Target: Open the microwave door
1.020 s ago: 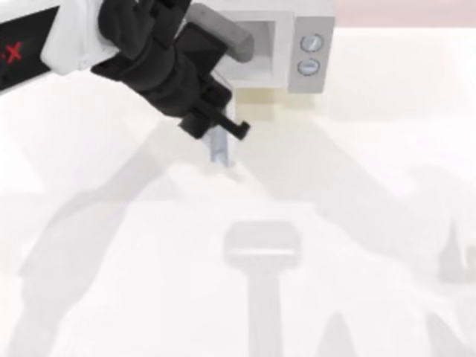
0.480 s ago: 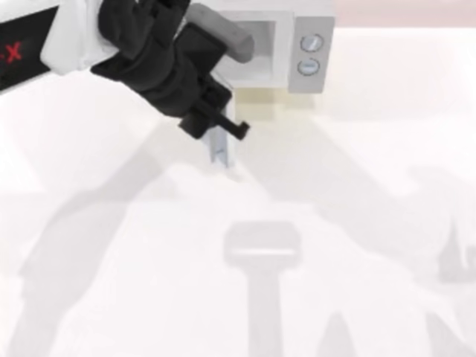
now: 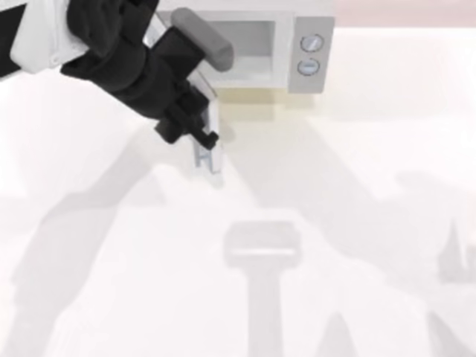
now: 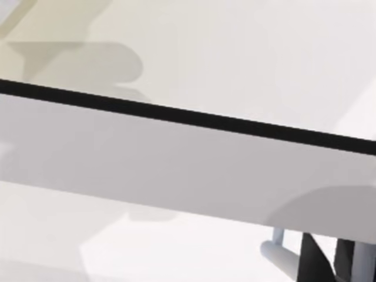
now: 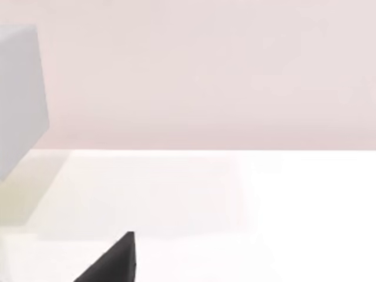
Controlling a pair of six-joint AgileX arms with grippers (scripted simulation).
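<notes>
At the table's far edge, centre, sat the microwave, its cavity exposed and two knobs on its right panel. From its left front corner the door stood swung well open, seen edge-on and pointing toward the near side. Above it, the left gripper was at the handle on the door's outer face. Up close, the left wrist view showed the door as a broad grey band. No right gripper appeared in the top view.
</notes>
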